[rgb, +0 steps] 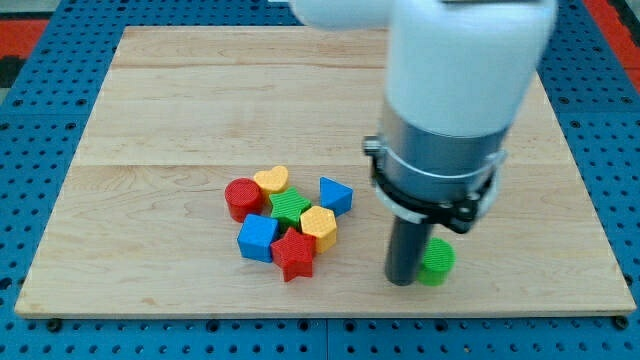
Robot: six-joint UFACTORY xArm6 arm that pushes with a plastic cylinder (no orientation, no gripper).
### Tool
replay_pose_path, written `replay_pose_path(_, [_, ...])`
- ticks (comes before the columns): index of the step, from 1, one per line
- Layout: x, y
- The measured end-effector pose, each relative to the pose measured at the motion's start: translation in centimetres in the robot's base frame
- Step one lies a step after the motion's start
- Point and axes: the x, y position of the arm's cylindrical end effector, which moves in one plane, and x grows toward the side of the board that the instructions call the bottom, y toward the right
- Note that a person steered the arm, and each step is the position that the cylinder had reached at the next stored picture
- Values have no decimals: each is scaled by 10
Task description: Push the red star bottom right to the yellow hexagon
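The red star (294, 255) lies at the bottom of a tight cluster of blocks left of the board's middle. The yellow hexagon (319, 224) touches it just up and to the right. My tip (402, 280) stands on the board well to the right of the red star, about a hundred pixels away, touching or nearly touching a green round block (437, 261) on its right side. The arm's white and grey body (450, 100) hangs above the tip and hides the board behind it.
The cluster also holds a red cylinder (241, 198), a yellow heart (271, 180), a green star (290, 207), a blue triangle-like block (335, 195) and a blue cube (258, 237). The wooden board (150, 110) rests on a blue pegboard (40, 120).
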Motion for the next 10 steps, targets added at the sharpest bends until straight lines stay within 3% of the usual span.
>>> replay_pose_path(1, [31,-66])
replay_pose_path(2, [32,-69])
replay_pose_path(4, [22,-284])
replay_pose_path(6, [-30,-235])
replay_pose_path(9, [-33,-69])
replay_pose_path(10, [-33,-121])
